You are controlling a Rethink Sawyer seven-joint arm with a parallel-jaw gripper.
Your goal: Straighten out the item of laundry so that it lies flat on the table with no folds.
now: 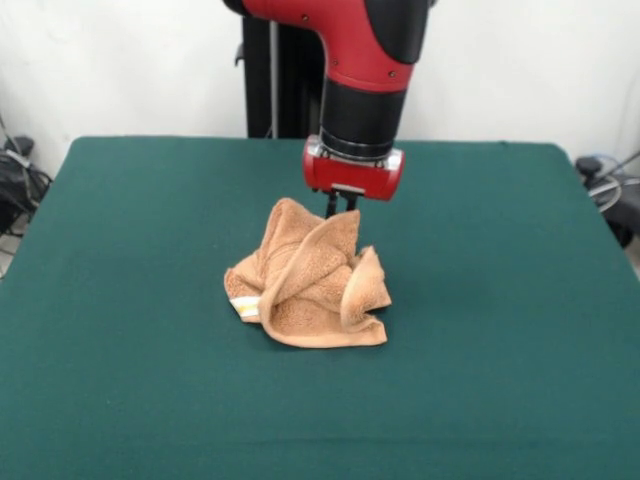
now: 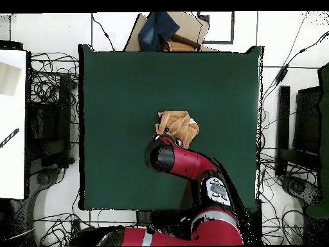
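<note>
Your gripper (image 1: 343,205) sits at the far edge of the crumpled orange-tan terry towel (image 1: 310,275) on the green felt desk (image 1: 130,350), finger state untellable; a multi-layer pinch could lift it bunched.

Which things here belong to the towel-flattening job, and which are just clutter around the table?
Job:
towel, crumpled in a heap
table
end effector, at the heap's top

Lying about:
cardboard box with blue cloth beyond the table
cables on the floor

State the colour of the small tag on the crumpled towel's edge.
White with a yellow stripe; the tag on the towel shows best in the front view.
</note>
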